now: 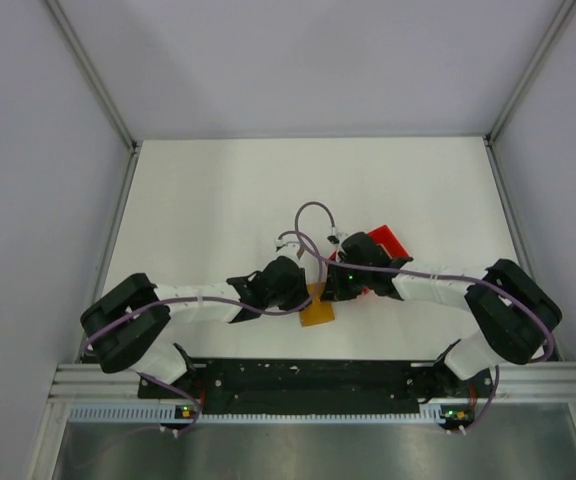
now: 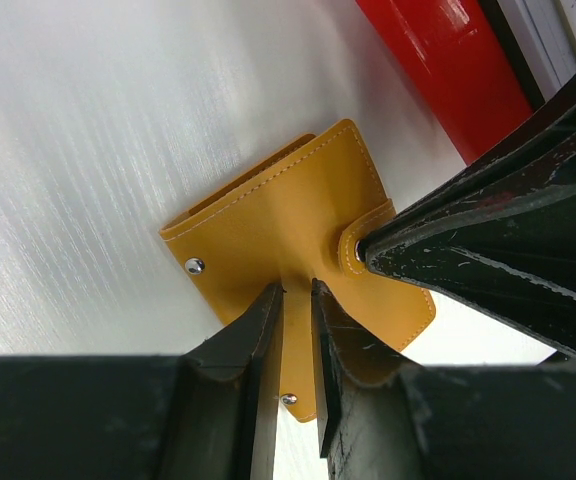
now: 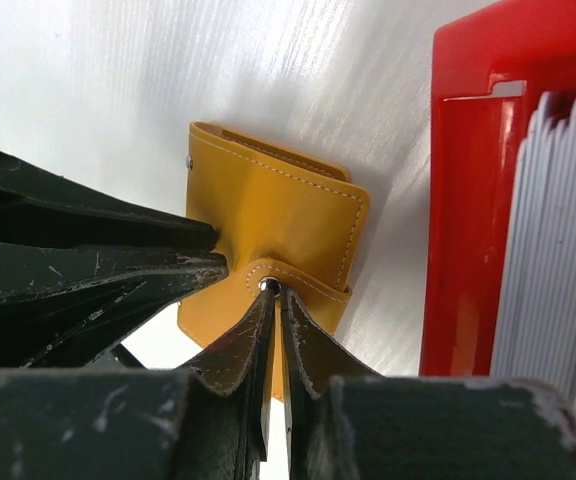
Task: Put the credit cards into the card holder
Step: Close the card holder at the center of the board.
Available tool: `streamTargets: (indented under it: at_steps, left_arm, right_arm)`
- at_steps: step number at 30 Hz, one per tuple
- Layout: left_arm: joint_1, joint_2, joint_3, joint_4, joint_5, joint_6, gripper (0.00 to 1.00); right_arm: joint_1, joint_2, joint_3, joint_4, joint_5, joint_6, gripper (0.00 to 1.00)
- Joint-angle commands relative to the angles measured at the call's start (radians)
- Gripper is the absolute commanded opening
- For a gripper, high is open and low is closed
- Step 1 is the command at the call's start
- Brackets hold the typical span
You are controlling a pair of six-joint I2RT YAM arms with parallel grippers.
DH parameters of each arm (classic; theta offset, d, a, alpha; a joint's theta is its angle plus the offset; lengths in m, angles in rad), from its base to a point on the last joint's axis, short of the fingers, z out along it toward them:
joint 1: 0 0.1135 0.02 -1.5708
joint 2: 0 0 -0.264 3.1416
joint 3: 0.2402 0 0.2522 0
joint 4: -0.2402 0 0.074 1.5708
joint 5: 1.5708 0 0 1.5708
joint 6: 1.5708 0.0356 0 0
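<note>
The card holder (image 1: pixel 318 314) is an orange leather-like wallet lying between the two arms. In the left wrist view my left gripper (image 2: pixel 296 292) is slightly open at a flap of the card holder (image 2: pixel 268 215). In the right wrist view my right gripper (image 3: pixel 274 292) is shut on the snap tab of the card holder (image 3: pixel 278 205). The credit cards (image 3: pixel 558 260) are thin grey-white cards standing on edge in a red tray (image 3: pixel 468 200). Their edges also show in the left wrist view (image 2: pixel 558 30). Both grippers, left (image 1: pixel 308 292) and right (image 1: pixel 332 290), meet over the wallet.
The red raised-rim tray (image 1: pixel 388 240) sits just right of the wallet, behind my right gripper. White walls bound the table on the left, back and right. The arm bases and a metal rail (image 1: pixel 308 380) run along the near edge.
</note>
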Motion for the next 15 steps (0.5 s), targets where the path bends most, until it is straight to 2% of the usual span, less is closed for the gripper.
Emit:
streamTargets:
  at_steps: [1, 11, 15]
  left_arm:
    - [-0.008, 0.045, -0.016, -0.034, 0.014, 0.007, 0.22]
    - [-0.006, 0.047, -0.015, -0.025, 0.018, 0.008, 0.22]
    - [-0.008, 0.044, -0.019, -0.025, 0.009, 0.002, 0.22]
  right_arm:
    - [0.017, 0.048, 0.027, -0.062, 0.027, -0.046, 0.07]
    - [0.032, 0.095, 0.126, -0.236, 0.056, -0.128, 0.07]
    - [0.032, 0.022, 0.121, -0.239, 0.079, -0.134, 0.08]
